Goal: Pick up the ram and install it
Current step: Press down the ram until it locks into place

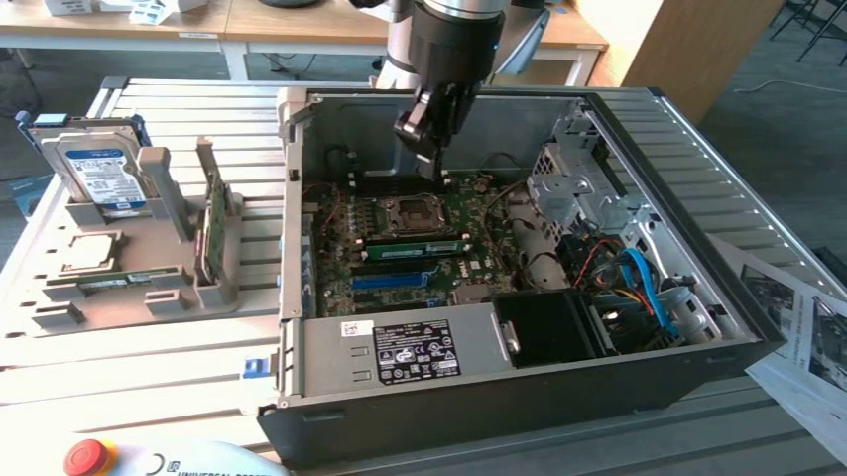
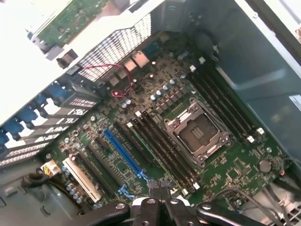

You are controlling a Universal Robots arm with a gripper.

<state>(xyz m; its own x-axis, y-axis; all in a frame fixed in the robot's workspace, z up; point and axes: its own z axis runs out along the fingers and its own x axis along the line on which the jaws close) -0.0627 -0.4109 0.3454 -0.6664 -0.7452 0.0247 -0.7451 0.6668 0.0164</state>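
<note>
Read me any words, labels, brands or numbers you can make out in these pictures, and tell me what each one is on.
"UNIVERSAL ROBOTS": on the grey pendant beside the red stop button.
Power supply label: print too small to read.
Hard drive label: blurred, unreadable.
Printed sheets at the exterior view's right: unreadable.
Motherboard markings: too small to read.

Wooden desks [image 1: 265, 25], dark floor [image 1: 781, 69]

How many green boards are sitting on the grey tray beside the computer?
2. A tall card stands upright on the side nearest the computer; a thin stick lies flat further to the exterior view's left. More may be hidden.
</note>
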